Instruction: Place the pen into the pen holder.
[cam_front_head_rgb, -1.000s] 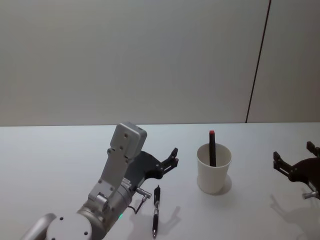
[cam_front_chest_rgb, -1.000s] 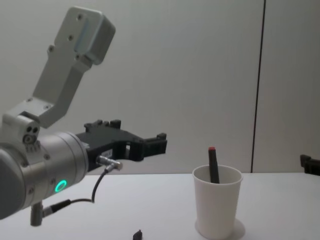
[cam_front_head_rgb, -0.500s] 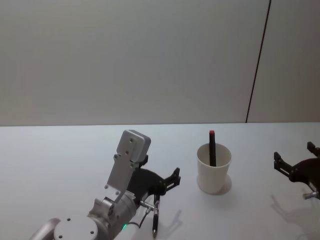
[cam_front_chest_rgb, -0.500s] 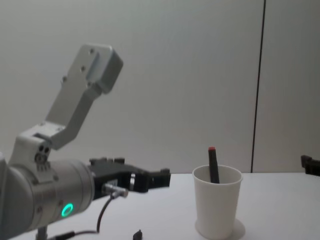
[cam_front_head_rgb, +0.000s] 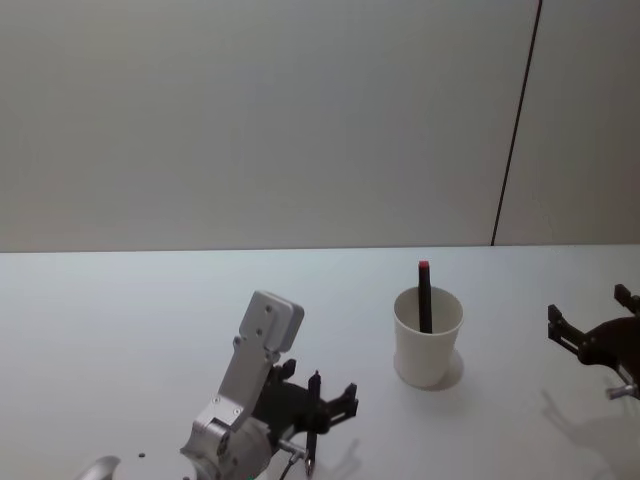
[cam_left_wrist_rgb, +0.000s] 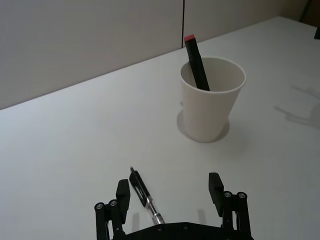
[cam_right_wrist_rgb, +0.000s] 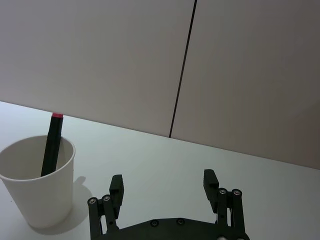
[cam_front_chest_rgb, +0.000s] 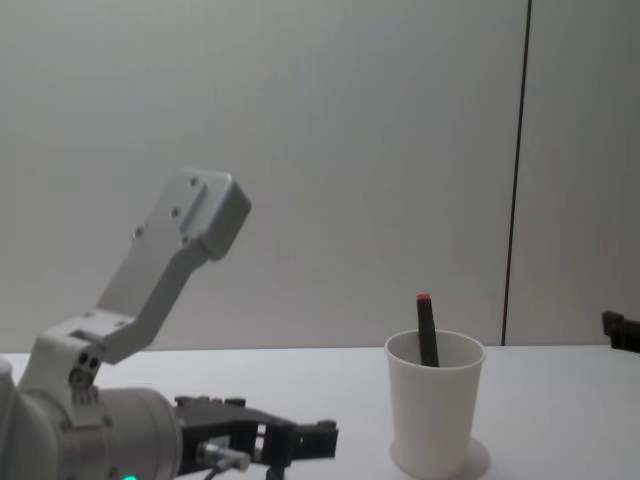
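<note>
A slim black pen with a silver middle band (cam_left_wrist_rgb: 145, 198) lies flat on the white tabletop (cam_front_head_rgb: 120, 330), toward my near edge and to the left of the cup. In the left wrist view it sits between the left gripper's (cam_left_wrist_rgb: 169, 182) two black fingers, closer to one finger than the other. The fingers are spread wide and I cannot tell whether either one touches the pen. In the head view that gripper (cam_front_head_rgb: 319, 380) sits low over the pen at the end of a silver-grey arm that comes in from the bottom left.

The pen holder, a plain white tapered paper cup with a rolled rim (cam_front_head_rgb: 427, 348), stands upright on the tabletop to the right of the pen and well apart from it. A dark marker with a red cap (cam_front_head_rgb: 424, 296) leans inside the cup, its top sticking out above the rim.

The right gripper (cam_front_head_rgb: 587, 303) sits at the far right edge of the tabletop, clear of the cup, its fingers spread with nothing between them.

A pale grey wall with one dark vertical seam (cam_front_head_rgb: 515, 130) rises behind the tabletop.
</note>
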